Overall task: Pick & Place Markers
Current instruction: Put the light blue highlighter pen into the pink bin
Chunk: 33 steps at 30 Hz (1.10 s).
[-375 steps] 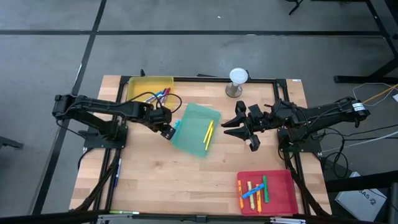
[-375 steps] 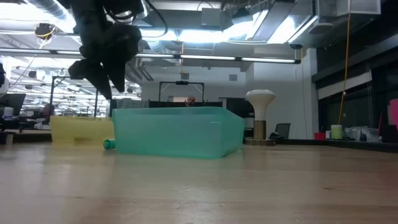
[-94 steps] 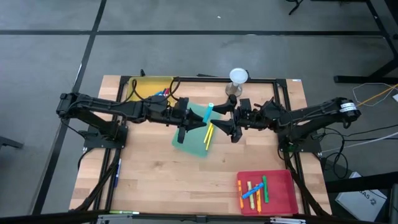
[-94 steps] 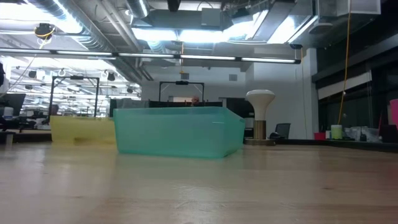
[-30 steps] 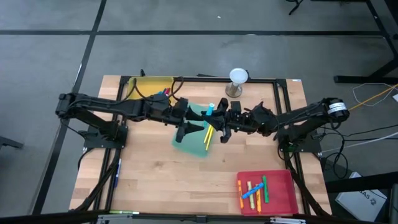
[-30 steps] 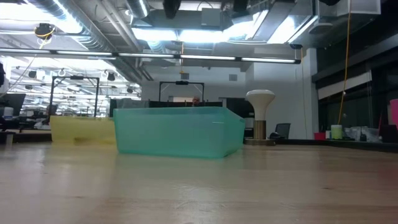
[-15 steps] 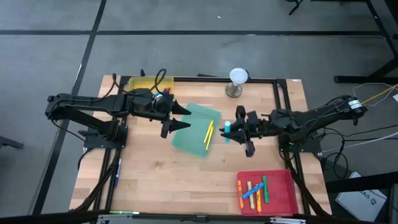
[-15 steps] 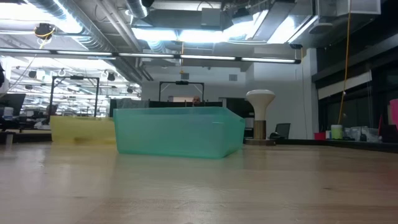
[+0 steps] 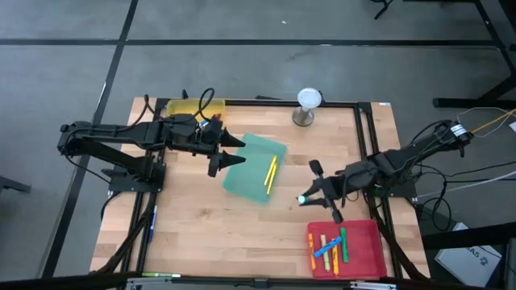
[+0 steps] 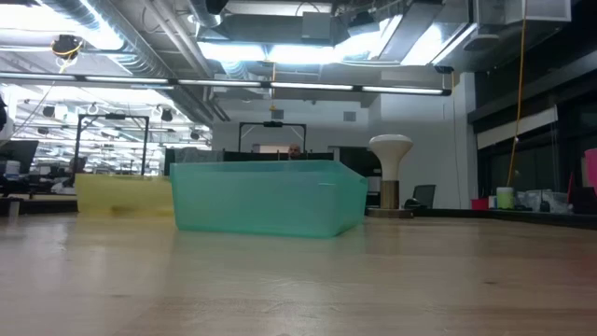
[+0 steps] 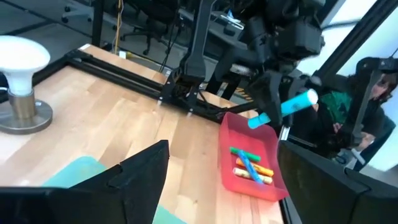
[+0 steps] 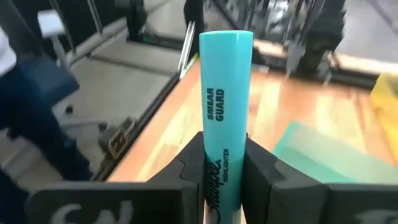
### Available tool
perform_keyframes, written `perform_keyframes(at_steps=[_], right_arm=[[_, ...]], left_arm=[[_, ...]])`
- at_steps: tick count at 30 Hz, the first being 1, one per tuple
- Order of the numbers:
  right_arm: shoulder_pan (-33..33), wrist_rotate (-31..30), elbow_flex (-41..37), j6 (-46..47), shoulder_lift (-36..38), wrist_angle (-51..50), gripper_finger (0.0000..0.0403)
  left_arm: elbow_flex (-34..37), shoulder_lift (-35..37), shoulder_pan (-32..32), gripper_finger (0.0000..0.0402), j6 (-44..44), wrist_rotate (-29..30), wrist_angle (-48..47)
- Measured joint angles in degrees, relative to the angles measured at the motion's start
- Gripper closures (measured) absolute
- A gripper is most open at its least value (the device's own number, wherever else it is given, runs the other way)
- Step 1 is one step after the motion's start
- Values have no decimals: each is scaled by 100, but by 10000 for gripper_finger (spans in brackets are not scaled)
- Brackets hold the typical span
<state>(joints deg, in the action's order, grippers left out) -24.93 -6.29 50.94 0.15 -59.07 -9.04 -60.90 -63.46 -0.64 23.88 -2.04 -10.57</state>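
a teal marker (image 12: pixel 225 106) is seen clamped between the fingers of the right gripper (image 9: pixel 316 196), its cap pointing forward past them. in the high view it has been carried, within the last second, away from the green tray (image 9: pixel 253 167) at the middle of the table (image 9: pixel 218 234) to a spot near the red tray (image 9: pixel 367 249) at the table's near right corner. it is held above the wood, just short of the tray's far-left rim, not yet over it. several markers, orange, green, blue and yellow, already lie in the red tray (image 9: pixel 329 247).

a moment earlier both arms were met over the green tray; the marker has since passed to the right arm alone. the left gripper (image 9: pixel 230 155) has been drawn back toward the yellow tray (image 9: pixel 179 108), and its fingers (image 11: pixel 144 163) have been spread wide and are empty. it hangs between the yellow and green trays. two yellow markers are left in the green tray, and a few markers (image 9: pixel 208 122) show in the yellow tray beside the left wrist.

the hand-over is judged done and the carry to the red tray under way; only the last reach over the rim and the release seem to remain for this marker. farther back, a white-topped stand (image 9: pixel 306 105) is seen at the table's far edge.
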Motion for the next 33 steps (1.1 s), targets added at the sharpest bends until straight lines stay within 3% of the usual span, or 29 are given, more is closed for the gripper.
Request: perform_keyframes(at_steps=[20,26,33], right_arm=[[-474,604,-4,-253,-151,-2029,341],[-938,1061,-4,670,-354,-2015,341],[-1600,1550,-4,2582,-573,-2004,341]], left_arm=[[0,0,0,114,546,100,-22],[0,-2,0,114,559,246,-56],[0,-2,0,114,636,264,-55]])
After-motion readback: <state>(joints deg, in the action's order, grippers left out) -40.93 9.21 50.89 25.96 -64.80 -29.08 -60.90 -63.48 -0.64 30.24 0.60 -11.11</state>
